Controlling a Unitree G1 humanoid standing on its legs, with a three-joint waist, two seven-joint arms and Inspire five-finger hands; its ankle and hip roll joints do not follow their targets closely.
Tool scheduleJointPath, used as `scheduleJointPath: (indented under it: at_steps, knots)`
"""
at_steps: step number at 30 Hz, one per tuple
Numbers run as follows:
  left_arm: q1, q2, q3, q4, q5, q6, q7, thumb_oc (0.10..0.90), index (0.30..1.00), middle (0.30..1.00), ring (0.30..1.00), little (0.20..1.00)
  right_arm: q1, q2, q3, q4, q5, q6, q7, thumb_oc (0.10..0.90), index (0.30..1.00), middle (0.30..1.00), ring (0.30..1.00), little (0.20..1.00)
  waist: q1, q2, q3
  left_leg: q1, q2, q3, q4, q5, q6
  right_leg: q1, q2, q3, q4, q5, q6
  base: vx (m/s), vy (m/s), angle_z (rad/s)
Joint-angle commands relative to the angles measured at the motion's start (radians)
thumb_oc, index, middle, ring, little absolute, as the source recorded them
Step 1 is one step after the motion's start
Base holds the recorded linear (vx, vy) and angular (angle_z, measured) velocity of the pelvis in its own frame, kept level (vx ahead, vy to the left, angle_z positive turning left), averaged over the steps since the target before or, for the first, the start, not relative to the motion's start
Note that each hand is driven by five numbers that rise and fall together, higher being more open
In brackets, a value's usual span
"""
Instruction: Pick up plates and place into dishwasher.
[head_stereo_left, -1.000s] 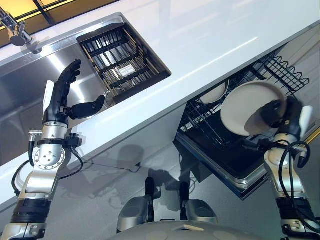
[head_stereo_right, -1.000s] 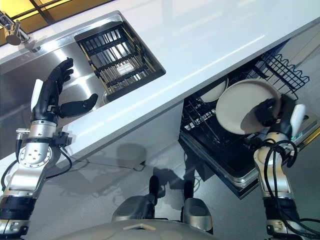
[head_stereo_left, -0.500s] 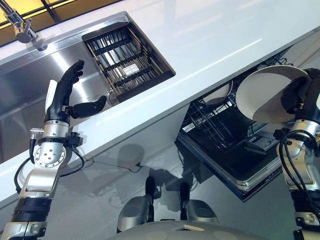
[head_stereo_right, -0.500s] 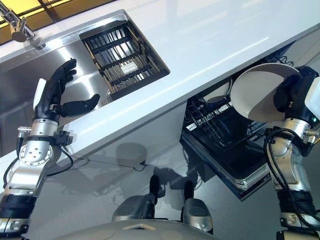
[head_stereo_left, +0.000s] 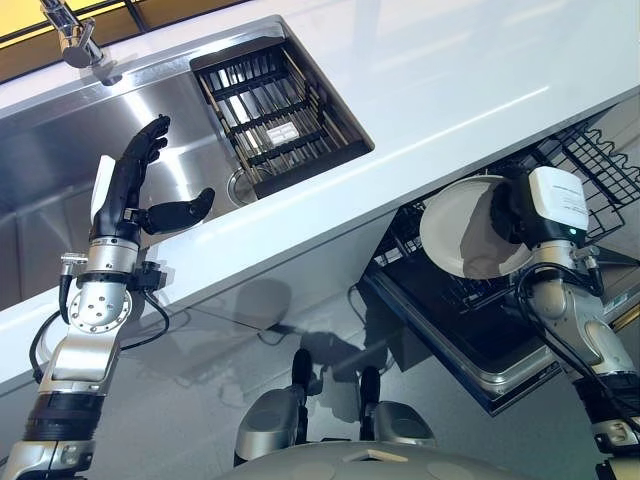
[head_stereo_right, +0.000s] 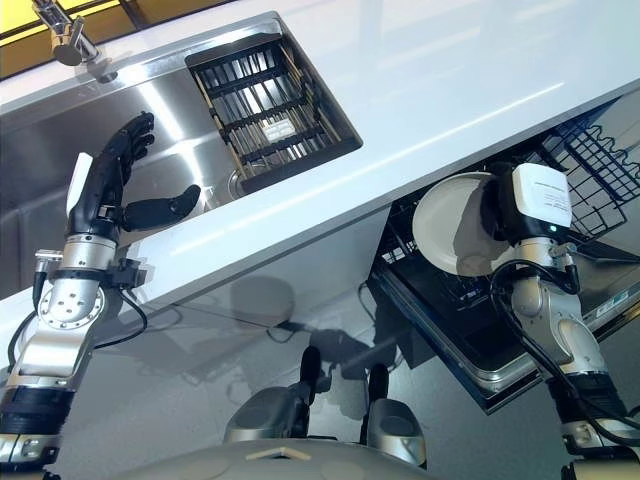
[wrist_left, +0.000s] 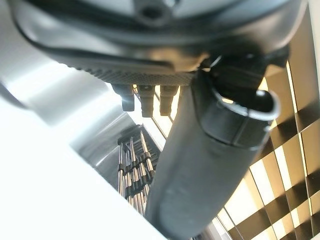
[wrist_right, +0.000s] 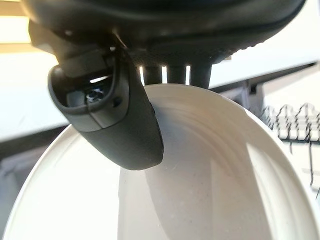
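A white plate (head_stereo_left: 462, 226) is held tilted over the pulled-out dishwasher rack (head_stereo_left: 590, 165), just below the counter's edge. My right hand (head_stereo_left: 512, 205) is shut on its rim; in the right wrist view the thumb (wrist_right: 127, 120) presses the plate's (wrist_right: 220, 185) inner face with the fingers behind it. My left hand (head_stereo_left: 130, 190) is raised above the steel sink (head_stereo_left: 60, 150), open, fingers straight and thumb out, holding nothing. Its thumb (wrist_left: 205, 165) and fingertips show in the left wrist view.
A dark dish-drying rack (head_stereo_left: 275, 115) sits in the sink's right part, with a drain beside it. A tap (head_stereo_left: 72, 35) stands at the sink's far edge. The white counter (head_stereo_left: 450, 70) runs above the open dishwasher, whose door (head_stereo_left: 480, 350) hangs low over the floor.
My right hand has swung the plate to the left and lower, toward the rack under the counter's edge. The camera has shifted a little. The left hand keeps its pose.
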Motion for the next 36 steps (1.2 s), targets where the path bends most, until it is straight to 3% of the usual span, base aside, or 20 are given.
scheduleJointPath:
  at_steps: [1, 6, 10, 14, 20, 24, 36]
  knots:
    - [-0.026, 0.028, 0.050, -0.050, 0.018, -0.106, 0.031, 0.800, 0.900, 0.900, 0.900, 0.900, -0.093, -0.061, 0.033, 0.006, -0.052, 0.006, 0.019, 0.100, 0.300, 0.300, 0.300, 0.200, 0.002, -0.002, -0.097, 0.014, -0.064, 0.022, 0.059, -0.181, 0.046, -0.108, 0.073, 0.008, 0.180, -0.128, 0.026, 0.00, 0.000, 0.00]
    - [-0.024, 0.035, 0.041, -0.062, 0.013, -0.105, 0.044, 0.800, 0.900, 0.900, 0.900, 0.900, -0.102, -0.046, 0.103, 0.027, -0.131, 0.089, 0.094, 0.100, 0.300, 0.300, 0.300, 0.200, 0.004, 0.002, -0.086, 0.007, -0.063, 0.025, 0.062, -0.178, 0.046, -0.114, 0.073, 0.010, 0.182, -0.126, 0.026, -0.01, 0.001, 0.00]
    - [-0.022, 0.038, 0.035, -0.070, 0.012, -0.104, 0.052, 0.800, 0.900, 0.900, 0.900, 0.900, -0.108, -0.043, 0.135, 0.035, -0.161, 0.119, 0.112, 0.100, 0.300, 0.300, 0.300, 0.200, 0.005, 0.004, -0.080, 0.004, -0.063, 0.027, 0.063, -0.175, 0.046, -0.115, 0.073, 0.012, 0.182, -0.126, 0.025, 0.00, 0.000, 0.00]
    - [-0.023, 0.043, 0.028, -0.074, 0.010, -0.100, 0.058, 0.800, 0.900, 0.900, 0.900, 0.900, -0.120, -0.039, 0.149, 0.043, -0.106, 0.160, 0.078, 0.100, 0.300, 0.300, 0.300, 0.200, 0.007, 0.006, -0.073, 0.002, -0.061, 0.027, 0.066, -0.174, 0.044, -0.115, 0.073, 0.011, 0.184, -0.125, 0.025, 0.00, 0.000, 0.00]
    - [-0.016, 0.067, 0.040, -0.071, -0.008, -0.104, 0.056, 0.800, 0.900, 0.900, 0.900, 0.900, -0.123, -0.056, 0.039, 0.004, 0.051, 0.209, -0.106, 0.100, 0.300, 0.300, 0.300, 0.200, 0.004, 0.004, -0.070, 0.004, -0.056, 0.026, 0.071, -0.180, 0.045, -0.112, 0.076, 0.013, 0.188, -0.127, 0.026, 0.00, 0.000, 0.00]
    - [-0.012, 0.076, 0.051, -0.073, -0.016, -0.097, 0.056, 0.800, 0.900, 0.900, 0.900, 0.900, -0.103, -0.077, -0.065, 0.001, 0.073, 0.234, -0.224, 0.100, 0.300, 0.300, 0.300, 0.200, -0.004, 0.002, -0.072, 0.008, -0.056, 0.029, 0.072, -0.187, 0.048, -0.112, 0.078, 0.018, 0.188, -0.129, 0.027, 0.00, 0.000, 0.00]
    - [0.013, 0.081, 0.112, -0.086, -0.039, -0.062, 0.009, 0.800, 0.900, 0.900, 0.900, 0.900, 0.026, -0.105, -0.248, 0.024, 0.055, 0.299, -0.236, 0.100, 0.300, 0.300, 0.300, 0.200, -0.027, -0.004, -0.094, 0.026, -0.054, 0.044, 0.059, -0.186, 0.048, -0.101, 0.086, 0.026, 0.181, -0.129, 0.029, 0.01, 0.000, -0.03]
